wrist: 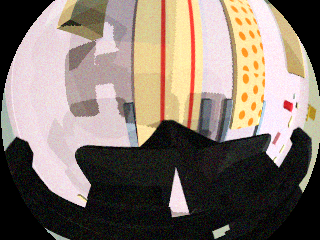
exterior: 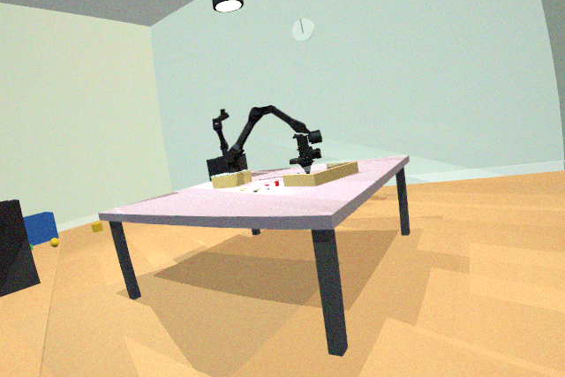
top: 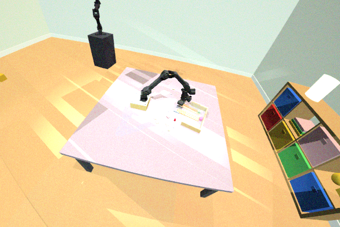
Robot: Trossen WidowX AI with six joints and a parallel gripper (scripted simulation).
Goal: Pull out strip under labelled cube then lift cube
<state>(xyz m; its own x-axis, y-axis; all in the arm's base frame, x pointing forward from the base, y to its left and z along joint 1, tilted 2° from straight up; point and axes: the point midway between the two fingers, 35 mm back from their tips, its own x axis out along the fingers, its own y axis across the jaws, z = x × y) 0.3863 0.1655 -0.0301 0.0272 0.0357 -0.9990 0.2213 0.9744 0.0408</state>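
A cream strip with red lines (wrist: 175,60) runs away from my gripper in the wrist view. An orange-dotted strip (wrist: 251,72) lies to its right. In the top view, a pink object (top: 201,118) and a pale green object (top: 198,112) are at the far ends of the strips. No label is readable, and the wrist view does not show which strip bears the labelled cube. My gripper (top: 180,103) (exterior: 307,172) (wrist: 167,124) is shut with nothing visible between the fingers. It points down low over the near end of the red-lined strip, hiding part of it.
A wooden border (top: 190,127) (exterior: 298,179) stands around the strips. Thin blue-grey posts (wrist: 130,120) flank their near ends. A small red piece (top: 175,119) (exterior: 276,183) (wrist: 288,105) and other small scraps lie in front. A yellow-sided box (top: 139,106) (exterior: 231,179) is by the arm's base.
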